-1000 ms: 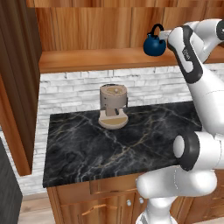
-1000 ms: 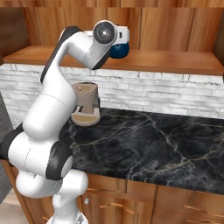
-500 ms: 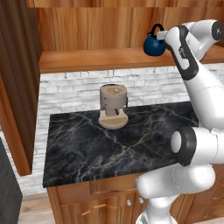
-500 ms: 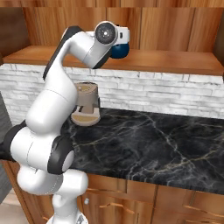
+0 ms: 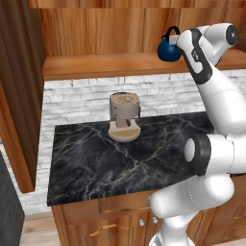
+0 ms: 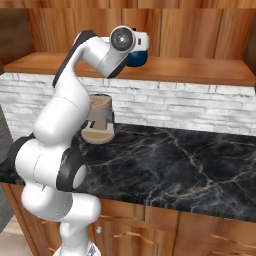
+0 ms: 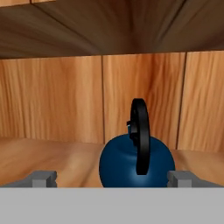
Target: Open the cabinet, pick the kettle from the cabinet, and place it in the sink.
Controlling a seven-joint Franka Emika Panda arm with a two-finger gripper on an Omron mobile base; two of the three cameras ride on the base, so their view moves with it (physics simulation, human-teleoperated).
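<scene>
Your claw [image 7: 111,177] is spread wide and holds nothing, its two tips standing to either side of the kettle [image 7: 133,164]. The kettle sits on the cabinet [image 5: 120,65] shelf directly ahead of the claw, upright, its black loop handle edge-on to you. Well below the claw, the coffee machine [image 5: 124,116] stands on the worktop [image 5: 96,163].
</scene>
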